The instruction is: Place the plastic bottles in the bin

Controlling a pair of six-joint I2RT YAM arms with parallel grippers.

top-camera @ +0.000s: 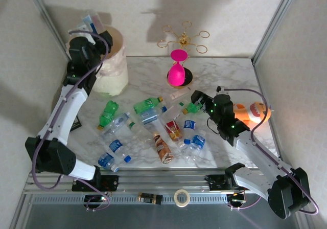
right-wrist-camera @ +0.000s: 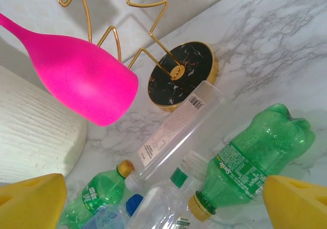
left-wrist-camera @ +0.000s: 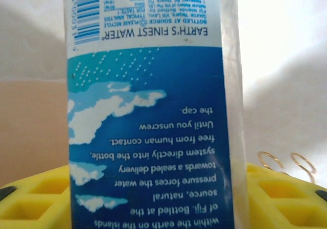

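Left gripper (top-camera: 96,33) clamping blue-labelled bottle (left-wrist-camera: 153,111) above the bin (top-camera: 115,68), right gripper (top-camera: 199,100) hovering spread wide over green bottle (right-wrist-camera: 255,152), well right of the bin

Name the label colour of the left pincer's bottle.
The bottle label: blue with white clouds; left wrist view.

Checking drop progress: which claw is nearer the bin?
Left. The left claw is at the bin rim, gripping a bottle. The right claw, open, is well off to the right over the bottle pile.
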